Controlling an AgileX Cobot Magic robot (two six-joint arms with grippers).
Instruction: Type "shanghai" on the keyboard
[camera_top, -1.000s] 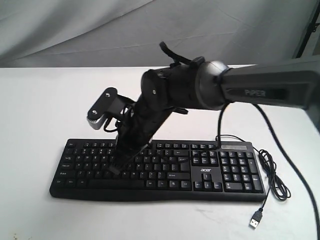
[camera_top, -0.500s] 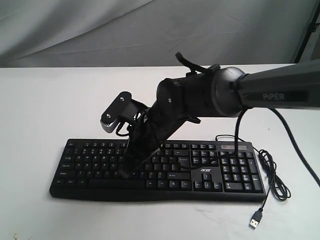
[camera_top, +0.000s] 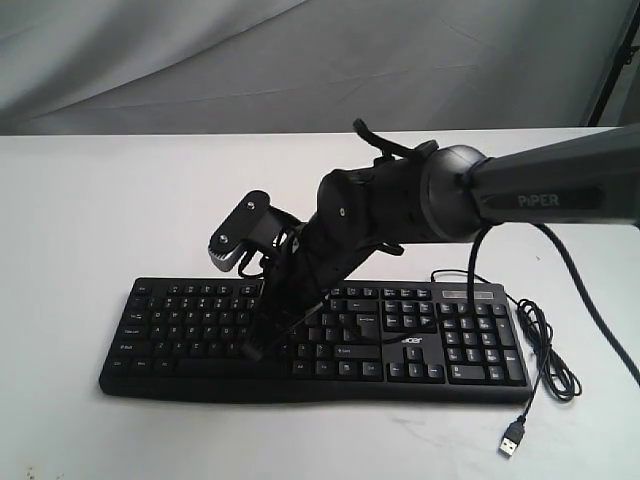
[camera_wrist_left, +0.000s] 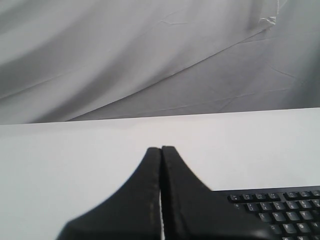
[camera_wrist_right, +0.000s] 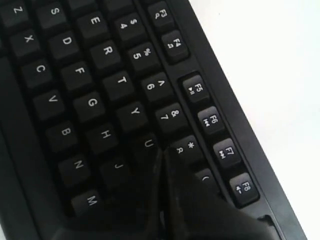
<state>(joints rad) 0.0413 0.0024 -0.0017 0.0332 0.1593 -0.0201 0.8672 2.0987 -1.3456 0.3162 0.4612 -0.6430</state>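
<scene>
The keyboard (camera_top: 350, 350) is long, flat and black, with white-lettered keys, a number pad at its right end and a small white acer logo (camera_top: 412, 341). It lies across the near middle of the white table (camera_top: 90, 220). Its black cable (camera_top: 545, 350) coils off the right end. The right gripper (camera_top: 254, 350), jaws pressed together, points down at letter keys left of centre, perhaps touching one. The left gripper (camera_wrist_left: 161, 150) is likewise closed and empty.

PiPER on arm (camera_top: 545, 198), acer on keyboard (camera_top: 405, 352)
</scene>
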